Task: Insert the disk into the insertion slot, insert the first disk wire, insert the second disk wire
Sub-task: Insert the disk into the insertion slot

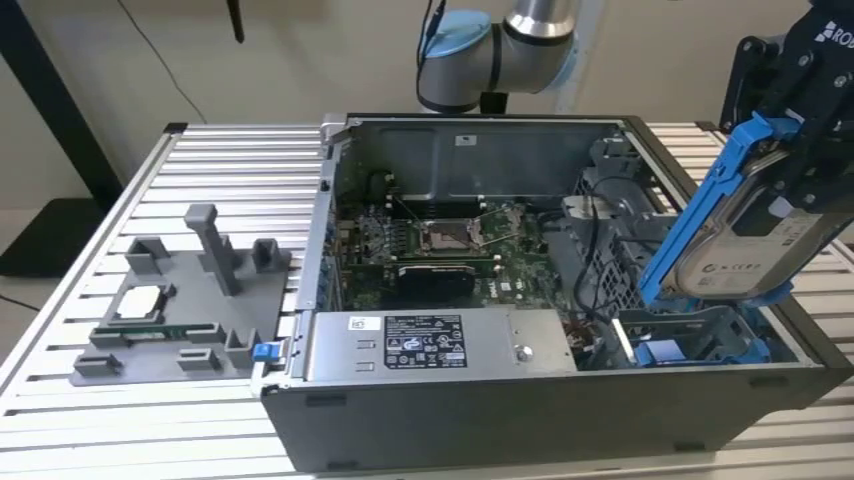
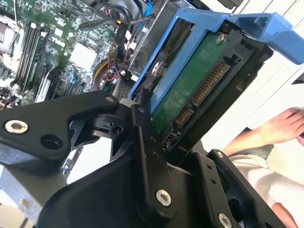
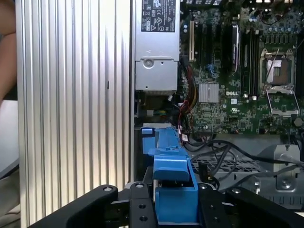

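One claw (image 1: 790, 175): clamped on the flat silver-grey disk (image 1: 741, 250) in its bright blue plastic carrier, fingers pinching the carrier's two sides.
Disk pose: tilted, lower end just over the narrow grey metal insertion slot (image 1: 701, 322), not seated; the tilt probably lines it up with the bay.
Connector end: green board edge sits by the claw, likely kept reachable.
Obstacles: loose black cables (image 1: 607, 190) beside the cage; small blue-fronted carrier (image 1: 661, 352) next to the slot.
Around: silver power supply box (image 1: 427, 345); grey plastic fixture (image 1: 187, 300) on the slatted aluminium surface (image 1: 80, 420), well apart.
Person: bare hand (image 2: 280, 128) near the rig.
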Controlling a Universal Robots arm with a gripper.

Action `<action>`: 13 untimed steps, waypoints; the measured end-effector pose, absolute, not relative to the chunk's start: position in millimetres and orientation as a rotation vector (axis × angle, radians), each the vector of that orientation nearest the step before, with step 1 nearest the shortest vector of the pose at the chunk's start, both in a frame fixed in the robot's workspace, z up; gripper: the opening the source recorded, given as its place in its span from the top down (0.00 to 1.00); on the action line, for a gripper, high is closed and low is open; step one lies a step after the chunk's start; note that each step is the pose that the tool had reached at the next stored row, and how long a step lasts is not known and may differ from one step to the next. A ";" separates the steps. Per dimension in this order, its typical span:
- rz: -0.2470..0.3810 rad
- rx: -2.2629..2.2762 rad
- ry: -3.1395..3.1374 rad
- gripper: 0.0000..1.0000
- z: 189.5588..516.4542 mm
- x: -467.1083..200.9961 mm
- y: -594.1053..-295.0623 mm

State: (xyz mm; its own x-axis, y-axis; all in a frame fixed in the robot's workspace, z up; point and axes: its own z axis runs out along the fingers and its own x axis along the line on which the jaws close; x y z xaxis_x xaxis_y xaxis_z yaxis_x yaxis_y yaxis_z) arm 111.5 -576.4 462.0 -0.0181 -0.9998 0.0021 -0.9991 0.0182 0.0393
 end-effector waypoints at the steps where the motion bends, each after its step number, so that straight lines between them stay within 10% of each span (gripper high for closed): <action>1: -0.042 2.181 -2.221 1.00 461.1 111.5 -576.4; 13: -0.057 2.187 -2.227 1.00 452.2 112.0 -576.4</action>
